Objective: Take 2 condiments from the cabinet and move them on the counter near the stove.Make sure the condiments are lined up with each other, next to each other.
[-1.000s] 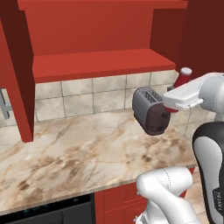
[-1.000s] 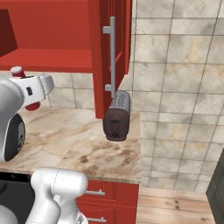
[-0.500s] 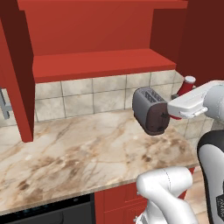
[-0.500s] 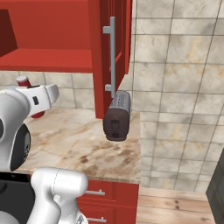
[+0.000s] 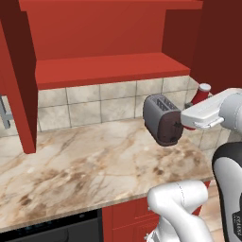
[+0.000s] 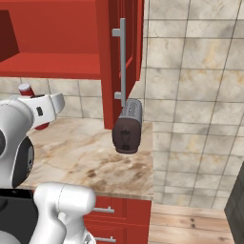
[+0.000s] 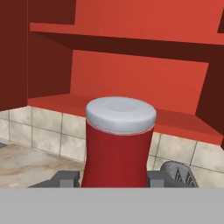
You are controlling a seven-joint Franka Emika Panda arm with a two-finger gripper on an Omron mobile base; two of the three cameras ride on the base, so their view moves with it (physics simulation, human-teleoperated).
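The jaws are clenched on the red bottle (image 7: 118,144), one finger (image 7: 65,178) pressed to each side of its body below the pale cap. The bottle hangs upright in the air well away from the toaster (image 5: 163,119), above the bench (image 5: 94,160) and below the red shelf of the open cabinet (image 5: 108,68).

Red bottle (image 6: 26,90) with pale cap, left edge; toaster (image 6: 127,126) at centre; open cabinet (image 6: 119,62) door above counter (image 6: 90,157).
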